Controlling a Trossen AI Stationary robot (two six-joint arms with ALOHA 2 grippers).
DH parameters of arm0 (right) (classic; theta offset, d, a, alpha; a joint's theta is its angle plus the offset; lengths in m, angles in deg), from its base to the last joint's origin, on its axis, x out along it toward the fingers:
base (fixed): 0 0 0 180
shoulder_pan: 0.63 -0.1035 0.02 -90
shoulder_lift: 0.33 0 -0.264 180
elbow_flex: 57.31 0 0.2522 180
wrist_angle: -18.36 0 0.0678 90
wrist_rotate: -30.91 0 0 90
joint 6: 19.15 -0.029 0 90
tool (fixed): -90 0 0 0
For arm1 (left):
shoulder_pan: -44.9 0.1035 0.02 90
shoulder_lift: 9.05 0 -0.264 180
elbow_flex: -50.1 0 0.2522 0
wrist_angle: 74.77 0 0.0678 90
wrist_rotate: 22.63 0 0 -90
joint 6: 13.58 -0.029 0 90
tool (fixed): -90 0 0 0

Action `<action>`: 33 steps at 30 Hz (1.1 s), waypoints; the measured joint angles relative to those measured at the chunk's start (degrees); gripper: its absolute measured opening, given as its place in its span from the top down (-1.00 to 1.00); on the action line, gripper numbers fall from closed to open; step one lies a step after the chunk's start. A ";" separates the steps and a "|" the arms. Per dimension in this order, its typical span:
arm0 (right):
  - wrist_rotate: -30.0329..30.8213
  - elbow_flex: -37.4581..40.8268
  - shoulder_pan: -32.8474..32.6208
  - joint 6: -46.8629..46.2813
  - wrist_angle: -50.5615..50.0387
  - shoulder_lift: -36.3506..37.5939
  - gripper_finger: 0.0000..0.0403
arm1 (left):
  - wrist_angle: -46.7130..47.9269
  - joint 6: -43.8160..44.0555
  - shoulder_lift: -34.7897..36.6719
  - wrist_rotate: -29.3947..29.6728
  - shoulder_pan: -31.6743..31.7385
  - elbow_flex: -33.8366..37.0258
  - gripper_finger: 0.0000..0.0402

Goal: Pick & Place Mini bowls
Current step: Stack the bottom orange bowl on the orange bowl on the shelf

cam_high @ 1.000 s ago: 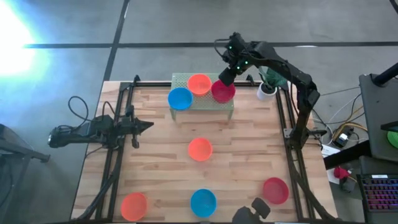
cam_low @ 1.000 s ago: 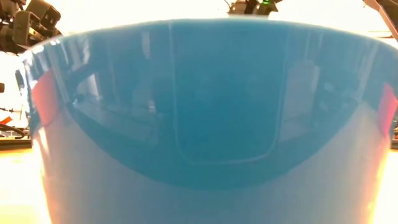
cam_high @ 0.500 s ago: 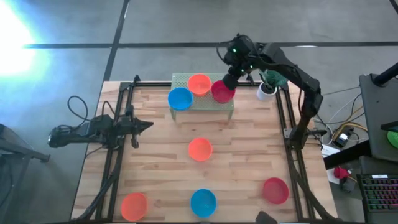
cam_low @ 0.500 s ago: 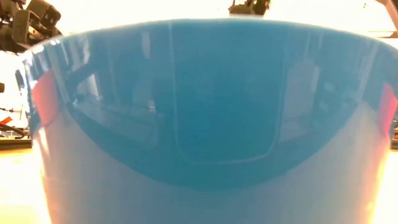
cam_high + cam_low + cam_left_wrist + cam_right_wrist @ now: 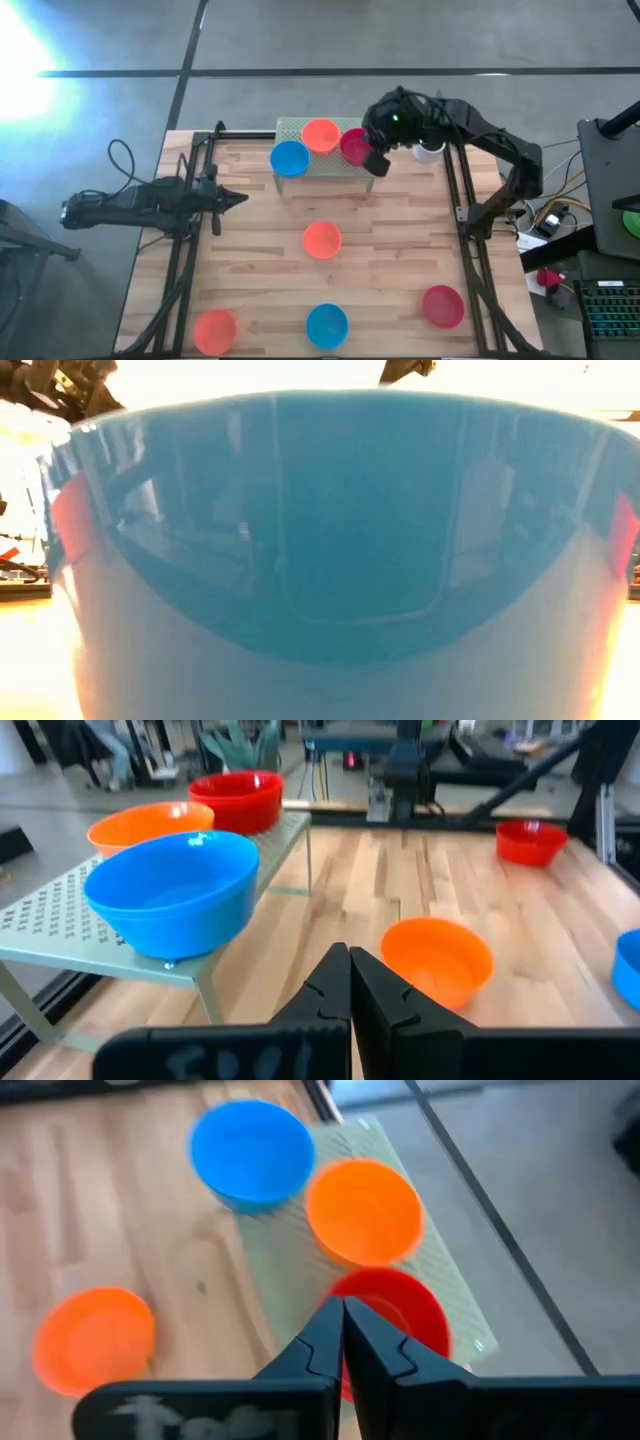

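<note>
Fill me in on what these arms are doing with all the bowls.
The right gripper hangs shut over the near edge of the green perforated rack, just beside the red bowl, holding nothing. That rack carries three mini bowls: the red one, an orange bowl and a blue bowl. Four more sit on the wooden table. The left gripper waits shut at the table's left side.

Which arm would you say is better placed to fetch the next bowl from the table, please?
Probably the left: its gripper waits nearest the orange bowl at mid-table, while the right gripper is over the shelf.
</note>
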 joint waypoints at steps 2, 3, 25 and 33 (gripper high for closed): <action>-0.04 2.41 -1.87 -0.03 2.51 1.67 0.96 | 3.46 0.42 -3.15 -0.19 -0.01 -3.03 1.00; -0.06 3.50 -2.71 -0.05 3.21 2.36 0.96 | 5.40 0.99 -4.62 -0.55 -0.02 -4.54 1.00; -0.87 28.39 -11.32 -7.68 22.88 18.61 0.96 | 37.85 10.40 -27.64 -17.87 -8.49 -23.52 1.00; -1.01 31.42 -11.32 -9.75 23.83 20.43 0.96 | 38.38 20.36 -32.99 -16.73 -22.52 -25.24 1.00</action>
